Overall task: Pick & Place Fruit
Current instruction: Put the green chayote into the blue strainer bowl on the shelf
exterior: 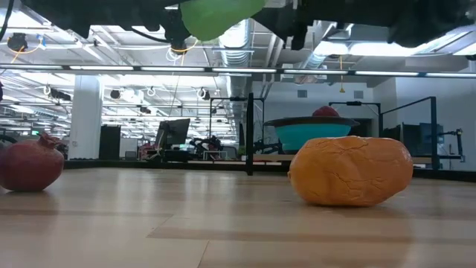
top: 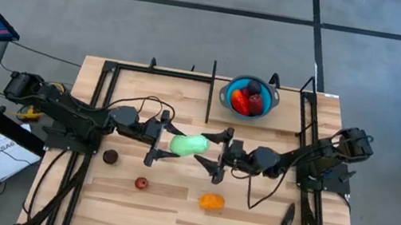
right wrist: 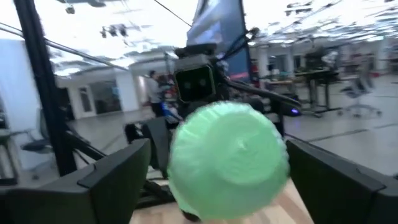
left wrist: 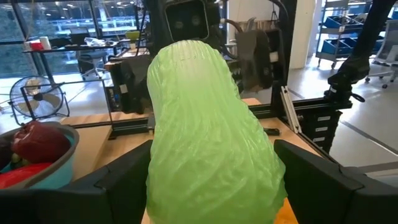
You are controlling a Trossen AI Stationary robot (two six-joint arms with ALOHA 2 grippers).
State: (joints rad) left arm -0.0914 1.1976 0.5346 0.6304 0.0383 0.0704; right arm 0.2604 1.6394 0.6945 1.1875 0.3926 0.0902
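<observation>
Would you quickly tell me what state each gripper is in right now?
Left gripper: shut on the pale green fruit, held above the table.
Right gripper: open, fingers on either side of the same fruit's far end.

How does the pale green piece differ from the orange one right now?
The pale green piece is up off the table between the left hand and right hand; the orange piece lies on the table, nothing touching it. The green one is larger and oblong with ribbed skin; the orange one is squat with crackled skin. Both are outside the blue bowl.
</observation>
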